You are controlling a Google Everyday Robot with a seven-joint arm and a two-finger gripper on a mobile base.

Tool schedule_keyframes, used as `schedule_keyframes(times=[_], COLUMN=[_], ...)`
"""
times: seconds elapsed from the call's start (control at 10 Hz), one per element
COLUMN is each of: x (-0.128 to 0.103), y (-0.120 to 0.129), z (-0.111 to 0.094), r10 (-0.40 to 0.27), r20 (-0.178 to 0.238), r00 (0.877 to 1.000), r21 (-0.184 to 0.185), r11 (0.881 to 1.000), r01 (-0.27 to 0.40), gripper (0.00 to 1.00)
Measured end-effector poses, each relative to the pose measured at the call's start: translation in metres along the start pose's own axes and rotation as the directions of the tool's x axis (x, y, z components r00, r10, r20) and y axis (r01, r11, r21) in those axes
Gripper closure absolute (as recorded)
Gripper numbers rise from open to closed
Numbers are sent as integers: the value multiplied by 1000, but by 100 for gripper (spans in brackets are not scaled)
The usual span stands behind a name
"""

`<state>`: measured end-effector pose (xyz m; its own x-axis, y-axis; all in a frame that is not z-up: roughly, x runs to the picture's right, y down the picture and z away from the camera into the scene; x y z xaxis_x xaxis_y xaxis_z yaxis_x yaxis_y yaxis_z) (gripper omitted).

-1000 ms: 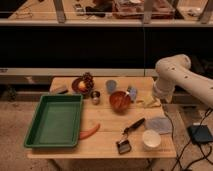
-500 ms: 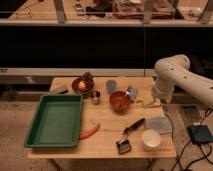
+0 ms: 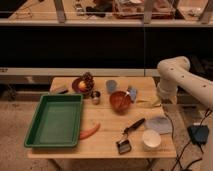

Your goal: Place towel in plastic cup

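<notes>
The towel [image 3: 159,124], a pale grey-blue cloth, lies flat on the right side of the wooden table [image 3: 107,142]. Just in front of it stands a white cup [image 3: 151,139]. The light blue plastic cup [image 3: 111,86] stands upright at the back middle, behind the red-brown bowl [image 3: 120,100]. My white arm [image 3: 175,75] bends down at the table's right edge. Its gripper [image 3: 156,101] hangs low there, behind the towel and right of the bowl. It looks open and holds nothing.
A green tray [image 3: 35,131] fills the left side. A small metal cup [image 3: 95,96], a dish with dark grapes and a round fruit [image 3: 84,83], a carrot [image 3: 90,131] and a black brush [image 3: 128,135] lie between. Dark shelving runs behind the table. A cable and box [image 3: 198,133] sit on the floor at right.
</notes>
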<state>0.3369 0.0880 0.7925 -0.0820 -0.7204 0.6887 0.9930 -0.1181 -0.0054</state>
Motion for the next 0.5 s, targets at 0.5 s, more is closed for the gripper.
schedule_keyframes(times=[0.5], x=[-9], y=[25], z=[7], r10=[63], r20=[20], r00=[998], r21=[15], r11=[998], r01=[-63], gripper=[22])
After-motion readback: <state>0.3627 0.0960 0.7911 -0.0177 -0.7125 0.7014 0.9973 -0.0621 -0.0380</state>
